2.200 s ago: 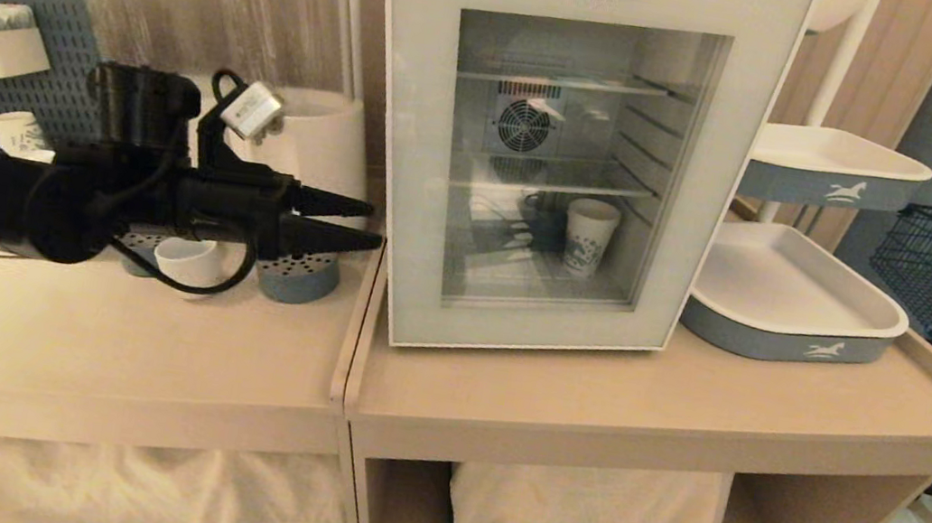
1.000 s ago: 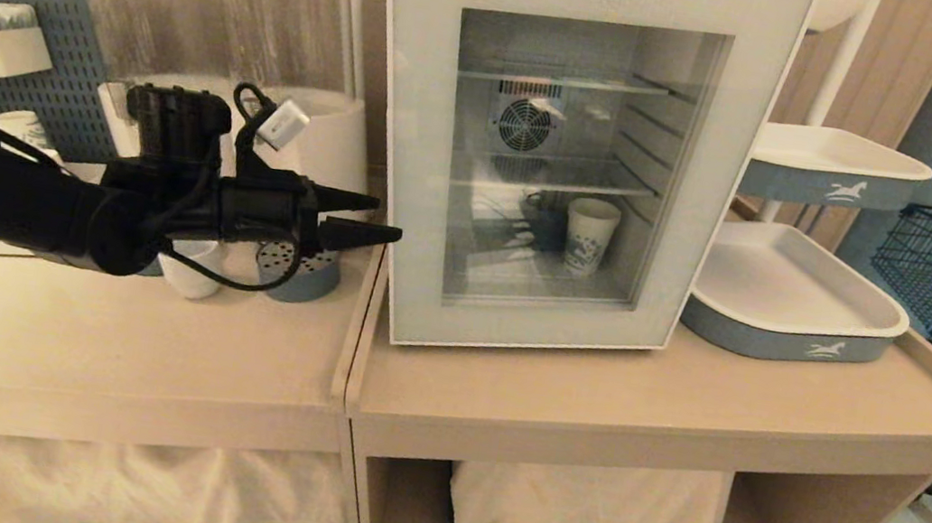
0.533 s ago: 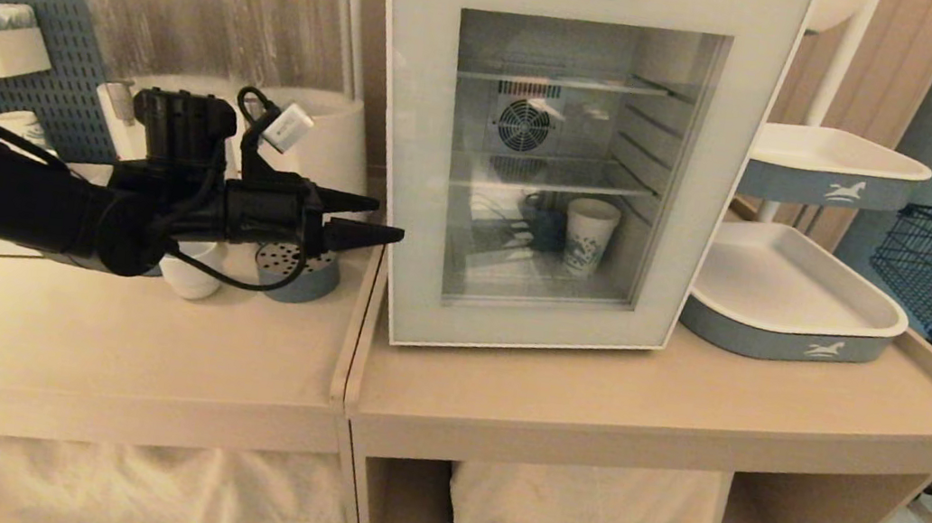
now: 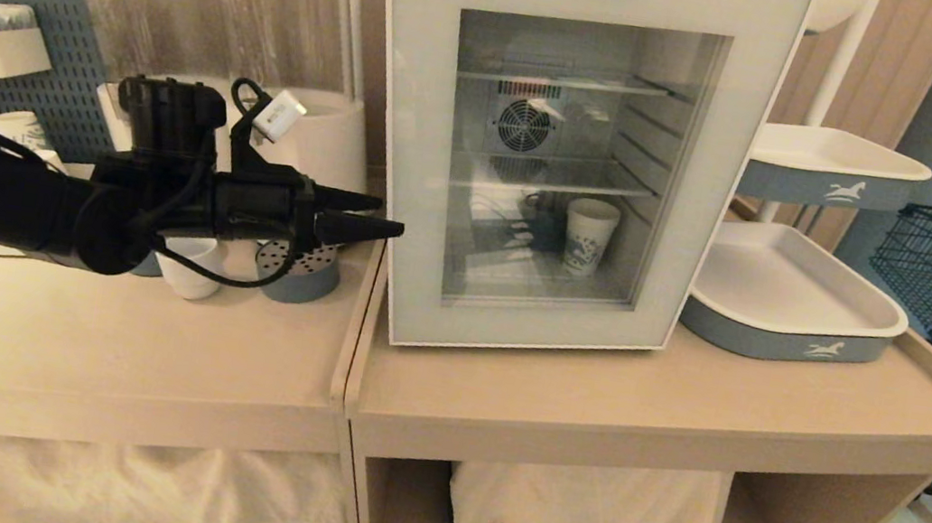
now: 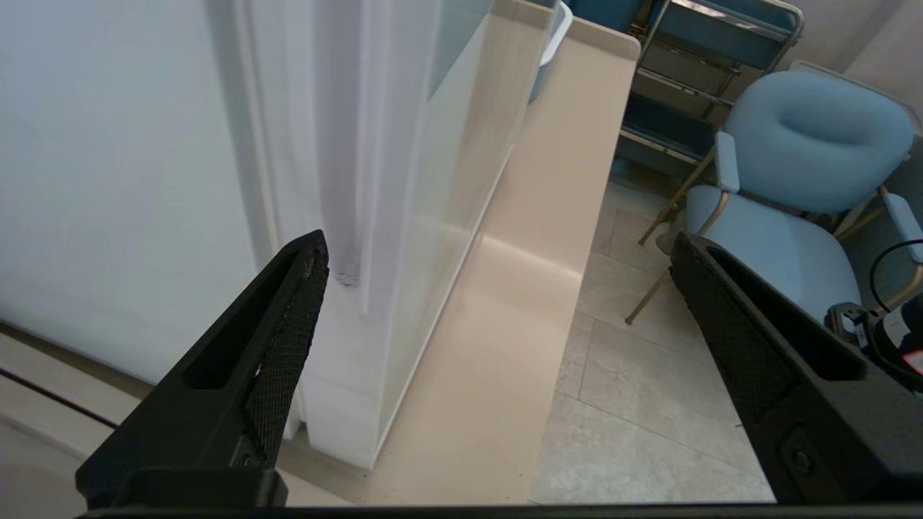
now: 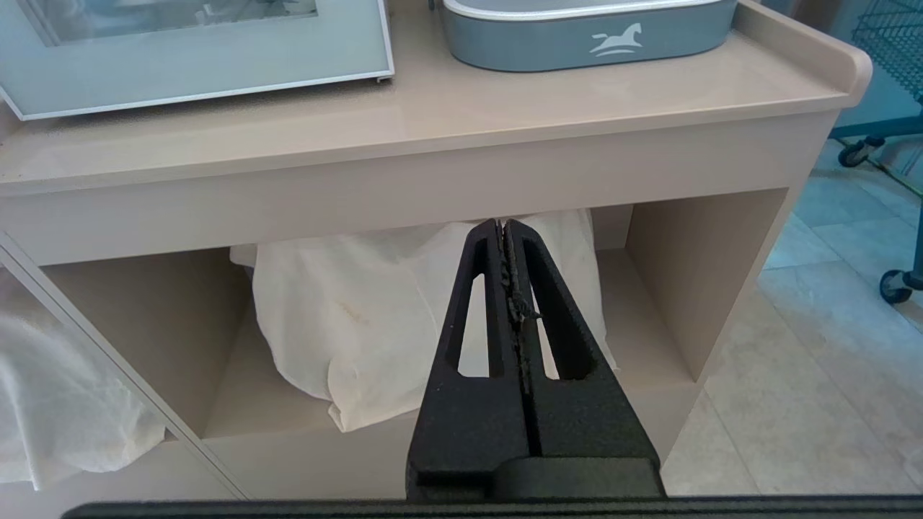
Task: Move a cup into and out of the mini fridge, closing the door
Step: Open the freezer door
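Left gripper [image 4: 381,218]: stood with its jaws spread wide and nothing between them, fingers pointing level at the left edge of the mini fridge [image 4: 572,158].
Fingers [image 5: 281,346]: in the left wrist view one tip lay just beside the front corner of the fridge's side wall, the other well out in front of the door [image 5: 440,187]; whether the near tip touched the wall could not be told.
Door: shut flat against the cabinet, its edge lying between the two spread fingers.
Cup [image 4: 190,264]: a small white cup stood on the counter [image 4: 98,347] below and behind the left gripper's fingers, under the wrist, partly hidden by the arm.
Paper cup [image 4: 589,237]: blue-patterned, upright on the fridge floor behind the glass, beyond the gripper's tips and further right.
Right gripper [image 6: 508,238]: clenched on nothing, hanging low in front of the open shelf under the counter, pointing at a white cloth bundle [image 6: 375,317].
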Motion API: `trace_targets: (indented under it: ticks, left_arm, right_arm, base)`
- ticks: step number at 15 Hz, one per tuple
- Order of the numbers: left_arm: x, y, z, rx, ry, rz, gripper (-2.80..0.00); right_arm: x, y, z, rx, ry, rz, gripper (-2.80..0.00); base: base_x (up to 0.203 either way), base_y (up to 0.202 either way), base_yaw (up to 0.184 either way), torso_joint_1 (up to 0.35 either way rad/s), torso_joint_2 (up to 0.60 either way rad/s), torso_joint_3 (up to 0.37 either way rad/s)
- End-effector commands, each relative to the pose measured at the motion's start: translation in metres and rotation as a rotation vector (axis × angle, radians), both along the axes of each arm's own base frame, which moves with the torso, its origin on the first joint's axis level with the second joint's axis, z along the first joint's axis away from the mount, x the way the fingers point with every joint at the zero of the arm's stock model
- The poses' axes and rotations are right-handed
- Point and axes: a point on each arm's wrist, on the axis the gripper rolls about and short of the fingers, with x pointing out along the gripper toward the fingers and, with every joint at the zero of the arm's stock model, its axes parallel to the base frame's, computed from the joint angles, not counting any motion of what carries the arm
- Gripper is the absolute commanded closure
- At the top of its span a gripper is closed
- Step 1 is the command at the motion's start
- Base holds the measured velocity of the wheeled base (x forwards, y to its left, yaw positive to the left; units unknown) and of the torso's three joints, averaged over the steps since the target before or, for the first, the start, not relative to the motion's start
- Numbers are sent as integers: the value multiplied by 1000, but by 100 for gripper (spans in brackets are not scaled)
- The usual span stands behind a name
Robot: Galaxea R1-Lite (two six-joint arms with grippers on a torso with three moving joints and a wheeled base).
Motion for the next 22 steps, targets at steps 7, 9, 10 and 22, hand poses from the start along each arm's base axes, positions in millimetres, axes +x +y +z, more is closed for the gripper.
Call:
trace_targets:
  ticks: [7, 9, 10, 22]
  left_arm:
    - [-3, -9, 7, -4, -19, -26, -280]
    - [-1, -17, 4, -2, -21, -34, -280]
    - [1, -18, 5, -2, -27, -35, -280]
    - [-24, -19, 15, -6, -22, -63, -280]
  right_arm:
    - [0, 0, 0, 0, 2, 0, 0]
    - [0, 0, 0, 0, 2, 0, 0]
    - [0, 0, 0, 0, 2, 2, 0]
    - [0, 0, 0, 0, 2, 0, 0]
  base:
    - [0, 0, 0, 0, 0, 0]
    - [0, 0, 0, 0, 0, 0]
    - [0, 0, 0, 0, 0, 0]
    - [0, 0, 0, 0, 0, 0]
